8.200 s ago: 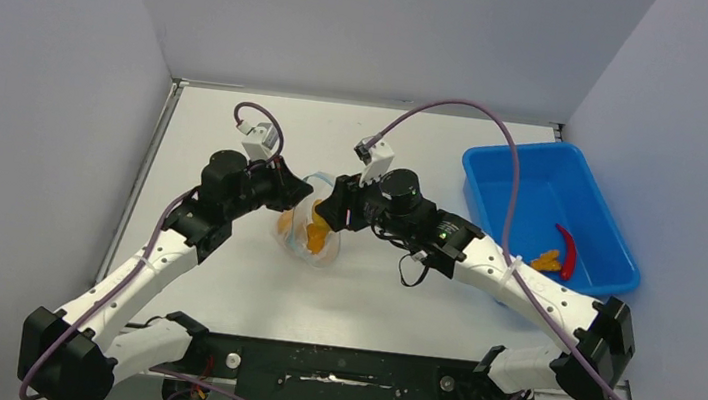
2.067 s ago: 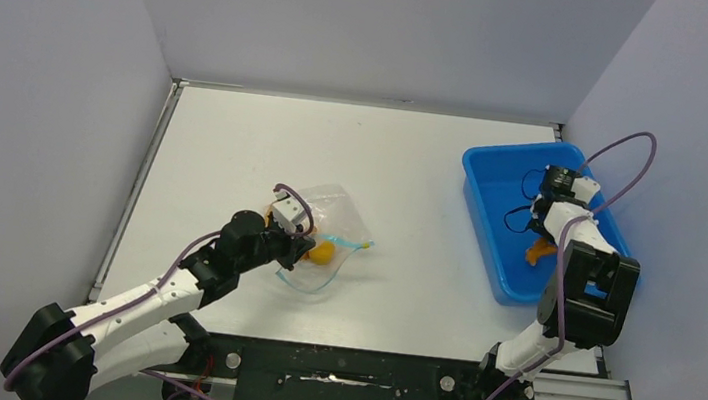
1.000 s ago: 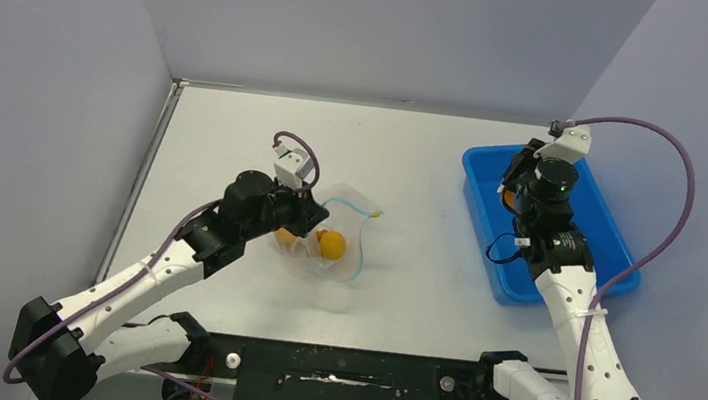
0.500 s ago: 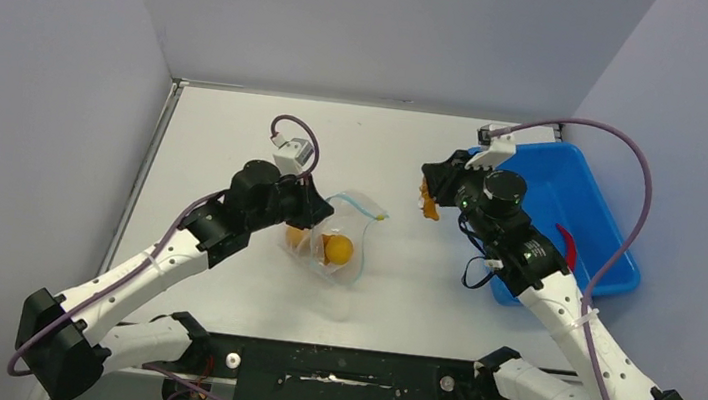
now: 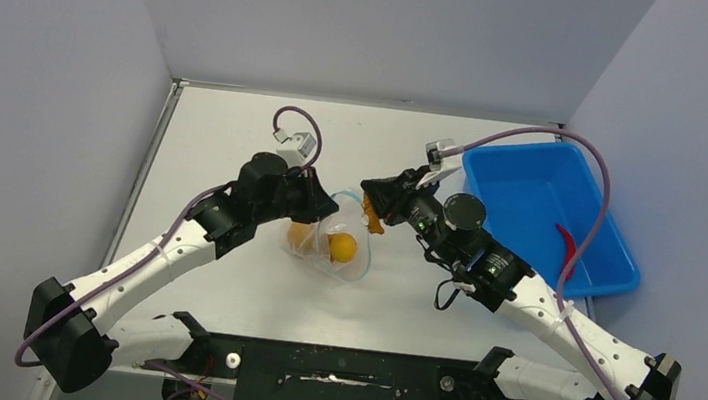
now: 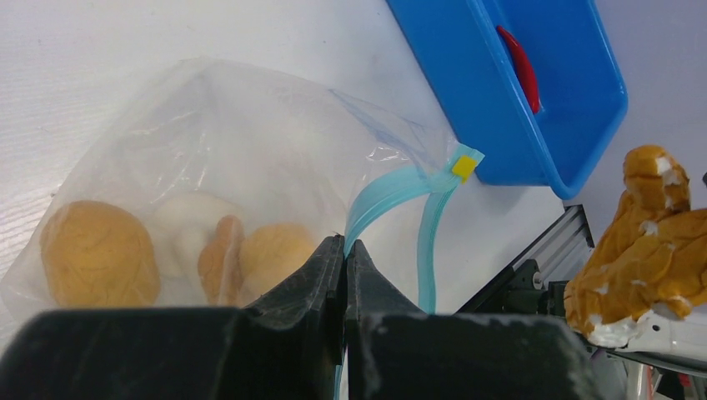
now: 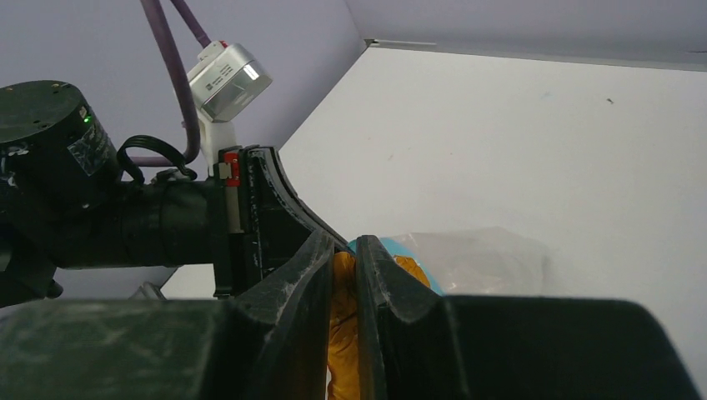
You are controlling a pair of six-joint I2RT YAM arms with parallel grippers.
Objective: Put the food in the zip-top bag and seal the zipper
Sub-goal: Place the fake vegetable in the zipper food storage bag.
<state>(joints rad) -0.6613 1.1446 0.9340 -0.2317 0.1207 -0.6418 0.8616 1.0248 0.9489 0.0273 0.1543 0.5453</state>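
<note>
The clear zip-top bag (image 5: 337, 243) lies mid-table, its mouth held up. My left gripper (image 5: 322, 199) is shut on the blue-green zipper strip (image 6: 392, 190) at the mouth's edge. Inside the bag are orange round fruits (image 6: 98, 252) and a white lump (image 6: 185, 225). My right gripper (image 5: 370, 208) is shut on an orange food piece (image 7: 342, 325), holding it just right of the bag's mouth; the same piece shows in the left wrist view (image 6: 650, 242). A red chili (image 5: 567, 250) lies in the blue tray (image 5: 492, 191).
The blue tray stands at the right side of the table, against the right wall. Grey walls close in the table at left, back and right. The arms' mounting rail (image 5: 341, 370) runs along the near edge.
My right arm has swung left from beside the tray, carrying the orange piece up to the bag's mouth. My left gripper still holds the bag's mouth up, shifted slightly.
</note>
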